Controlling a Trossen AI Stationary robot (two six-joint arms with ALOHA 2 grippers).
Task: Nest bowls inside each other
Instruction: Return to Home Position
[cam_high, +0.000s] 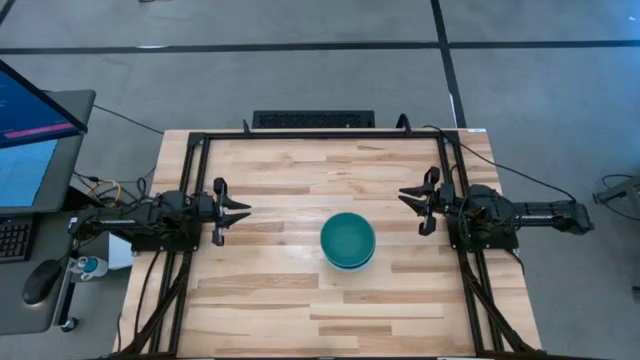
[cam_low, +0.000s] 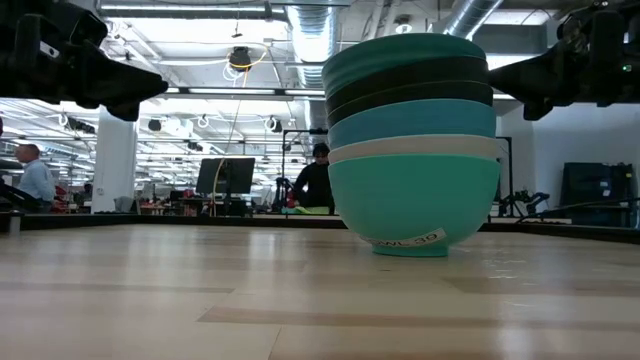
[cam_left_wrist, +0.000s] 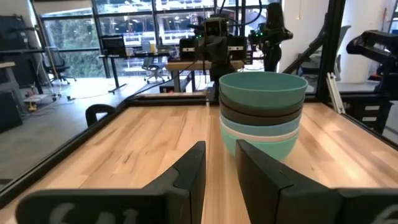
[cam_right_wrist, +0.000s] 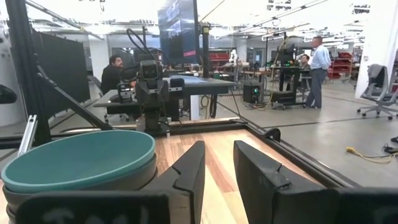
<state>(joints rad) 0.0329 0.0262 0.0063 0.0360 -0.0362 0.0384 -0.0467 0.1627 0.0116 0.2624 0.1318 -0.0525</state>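
Observation:
The bowls stand nested in one upright stack (cam_high: 348, 240) a little right of the table's middle, the bottom bowl's foot on the wood. In the low view the stack (cam_low: 412, 140) shows teal-green on top, two black bowls below it, then cyan-blue, white and a mint-green bottom bowl. The stack (cam_left_wrist: 262, 112) also shows right of centre in the left wrist view, and its top bowls at the lower left of the right wrist view. My left gripper (cam_high: 243, 211) hovers open at the table's left side. My right gripper (cam_high: 405, 197) hovers open at the right side. Neither touches the stack.
A black frame (cam_high: 320, 133) runs round the table's far edge and sides. A monitor and keyboard (cam_high: 25, 130) stand off the left side. People (cam_low: 315, 180) sit and stand in the room beyond the table. Bare wood (cam_high: 300, 310) lies near the stack on all sides.

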